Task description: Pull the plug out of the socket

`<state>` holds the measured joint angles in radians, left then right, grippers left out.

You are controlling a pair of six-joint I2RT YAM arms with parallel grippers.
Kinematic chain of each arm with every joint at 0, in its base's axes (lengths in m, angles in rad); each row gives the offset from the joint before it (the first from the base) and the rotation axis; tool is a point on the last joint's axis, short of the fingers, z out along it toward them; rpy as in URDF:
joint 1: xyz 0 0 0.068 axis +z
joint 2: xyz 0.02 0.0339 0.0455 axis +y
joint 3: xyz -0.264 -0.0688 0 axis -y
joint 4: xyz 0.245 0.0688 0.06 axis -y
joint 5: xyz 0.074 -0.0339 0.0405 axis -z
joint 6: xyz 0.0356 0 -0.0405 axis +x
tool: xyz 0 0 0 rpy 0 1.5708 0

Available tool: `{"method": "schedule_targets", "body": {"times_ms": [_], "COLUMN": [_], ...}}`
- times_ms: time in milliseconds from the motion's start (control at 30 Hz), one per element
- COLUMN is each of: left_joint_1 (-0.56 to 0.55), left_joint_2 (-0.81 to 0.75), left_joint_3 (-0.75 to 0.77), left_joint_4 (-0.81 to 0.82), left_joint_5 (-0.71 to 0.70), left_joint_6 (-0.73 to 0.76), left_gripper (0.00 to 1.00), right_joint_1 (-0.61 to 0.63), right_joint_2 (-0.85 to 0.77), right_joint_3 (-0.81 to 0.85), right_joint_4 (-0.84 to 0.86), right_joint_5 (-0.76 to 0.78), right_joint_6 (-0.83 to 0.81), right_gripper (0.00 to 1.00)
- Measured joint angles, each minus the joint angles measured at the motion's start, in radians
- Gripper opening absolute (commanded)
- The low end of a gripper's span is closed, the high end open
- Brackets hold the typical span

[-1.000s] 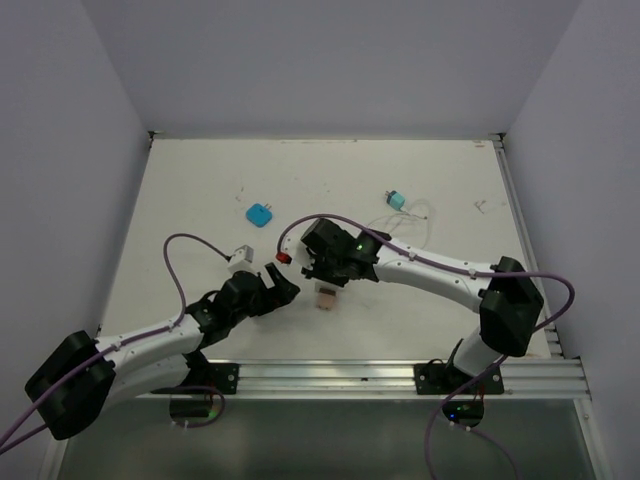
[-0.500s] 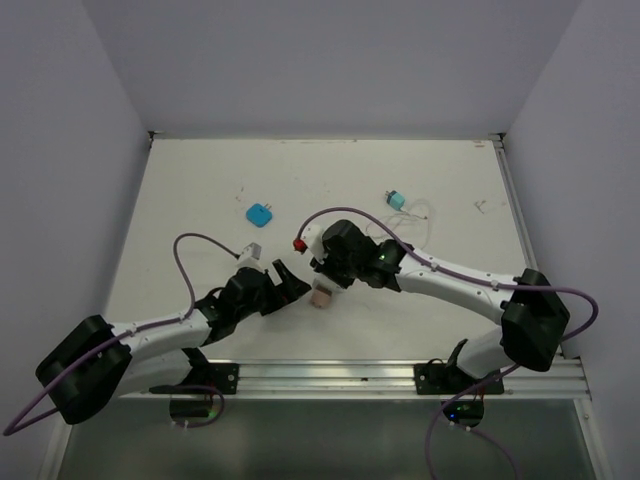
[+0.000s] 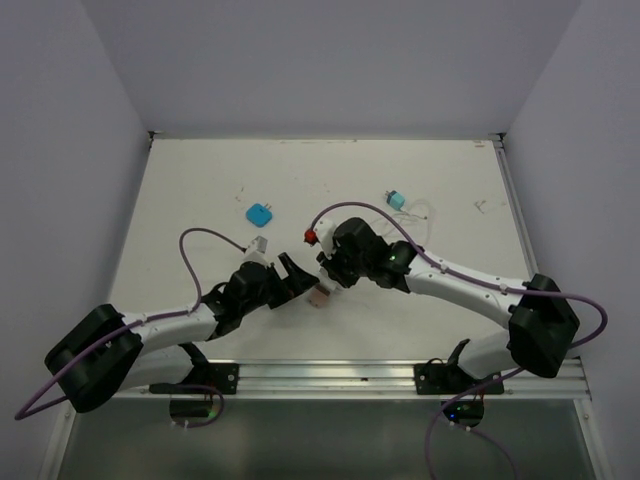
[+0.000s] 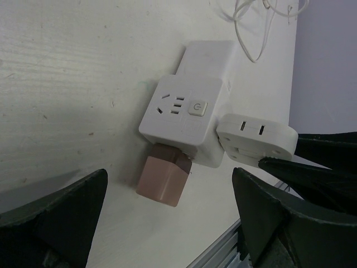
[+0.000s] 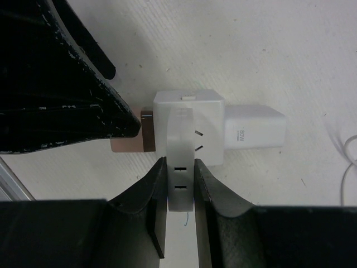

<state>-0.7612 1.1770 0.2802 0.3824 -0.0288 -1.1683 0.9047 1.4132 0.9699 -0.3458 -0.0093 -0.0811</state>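
Start at the near edge. Your left gripper [image 3: 293, 275] is hanging released, its jaws spread wide and gripping nothing. In the left wrist view its two dark fingers [image 4: 61, 215] are flanking the small pink block plug [image 4: 163, 180] without closing on it. In the right wrist view one finger tip is sitting just beside that block's outer end.

The white cube-shaped multi-outlet socket [image 4: 181, 114] is lying on the white table [image 4: 56, 67] between the two grippers. In the left wrist view the pink block plug is sitting against the socket at its 6 o'clock. A white flat two-slot plug [image 4: 255, 137] is touching it at 4 o'clock. A white rectangular charger block [image 4: 207, 56] is sitting against it at 12 o'clock.

Your right gripper [image 5: 180, 166] is clenching the white flat two-slot plug, one finger pressing on each broad face.

Beyond the charger block, a thin white cable [image 4: 254, 22] is looping on the table. Farther out in the top view, a blue square block [image 3: 260, 214] is lying at the socket's 11 o'clock, and a small light-blue plug [image 3: 396, 200] is lying at its 1 o'clock.
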Motion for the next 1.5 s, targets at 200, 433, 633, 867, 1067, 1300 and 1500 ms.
{"method": "schedule_targets", "body": {"times_ms": [200,433,633,867,1067,1300,1500], "left_joint_1": [0.0,0.005,0.018,0.021,0.021,0.021,0.021], "left_joint_2": [-0.003,-0.085,-0.117,-0.121,-0.121,-0.116,-0.101], "left_joint_3": [-0.001,-0.058,-0.071,-0.071,-0.081,-0.082,-0.082], "left_joint_4": [0.006,-0.004,-0.01,-0.01,-0.01,-0.005,0.008], "left_joint_5": [-0.001,-0.018,-0.029,-0.03,-0.03,-0.028,-0.016], "left_joint_6": [-0.002,-0.019,-0.025,-0.026,-0.026,-0.029,-0.044], "left_gripper": [0.97,0.96,0.96,0.96,0.96,0.96,0.96], "right_joint_1": [0.0,0.007,0.024,0.044,0.047,0.052,0.053], "right_joint_2": [0.037,0.076,0.122,0.142,0.176,0.221,0.221], "right_joint_3": [0.053,0.087,0.115,0.142,0.173,0.182,0.181], "right_joint_4": [-0.059,-0.104,-0.155,-0.162,-0.155,-0.155,-0.149], "right_joint_5": [-0.001,0.0,0.005,0.023,0.045,0.069,0.072], "right_joint_6": [0.0,0.004,-0.002,-0.008,-0.018,-0.035,-0.032], "right_gripper": [0.13,0.46,0.52,0.53,0.5,0.12,0.0]}}
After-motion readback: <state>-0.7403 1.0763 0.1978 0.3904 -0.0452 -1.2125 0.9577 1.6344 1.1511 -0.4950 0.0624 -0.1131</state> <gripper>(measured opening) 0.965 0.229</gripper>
